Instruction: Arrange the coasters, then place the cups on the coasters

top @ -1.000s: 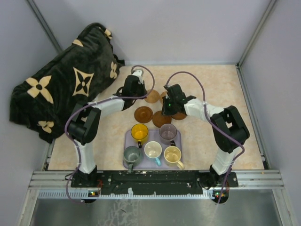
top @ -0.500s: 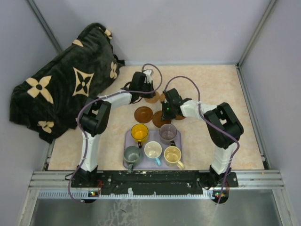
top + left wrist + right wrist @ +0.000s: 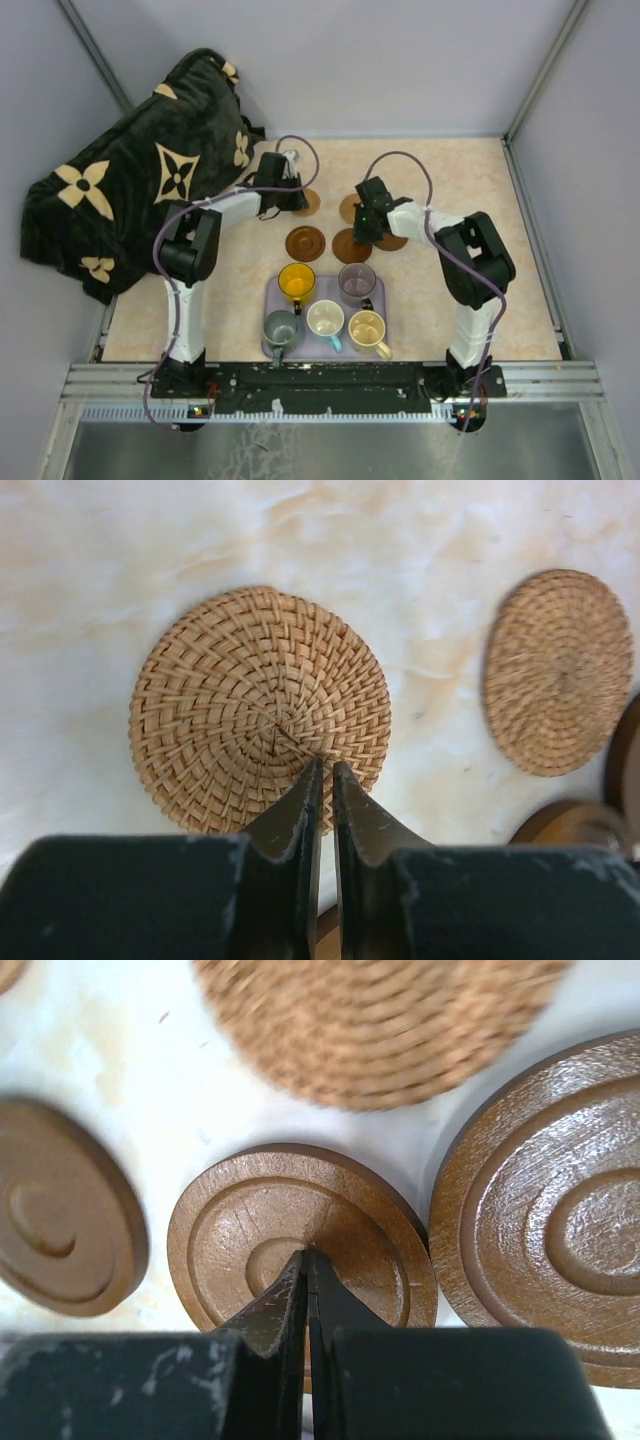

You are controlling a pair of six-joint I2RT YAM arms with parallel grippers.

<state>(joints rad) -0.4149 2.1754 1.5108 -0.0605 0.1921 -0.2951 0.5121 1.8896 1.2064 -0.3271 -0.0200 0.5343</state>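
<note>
Two woven tan coasters (image 3: pixel 307 203) (image 3: pixel 349 207) lie at the back and three dark brown wooden coasters (image 3: pixel 305 242) (image 3: pixel 350 248) (image 3: pixel 393 241) in front of them. My left gripper (image 3: pixel 326 770) is shut, its tips pressed on the left tan coaster (image 3: pixel 260 708). Shut too, my right gripper (image 3: pixel 306 1258) has its tips down in the centre dip of the middle brown coaster (image 3: pixel 300 1250). On the lavender tray (image 3: pixel 273 352) stand the cups: yellow (image 3: pixel 296 281), purple-grey (image 3: pixel 357 281), grey-green (image 3: pixel 281 327), white with a blue handle (image 3: pixel 325 318) and cream (image 3: pixel 367 327).
A black blanket with tan flowers (image 3: pixel 140 190) is heaped over the back left corner. Grey walls and metal posts close in the table on three sides. The other tan coaster (image 3: pixel 558 670) lies right of the left gripper.
My left gripper has slid to the left and the tan coaster under it moved left with it. My right gripper shifted slightly back and right with the middle brown coaster.
</note>
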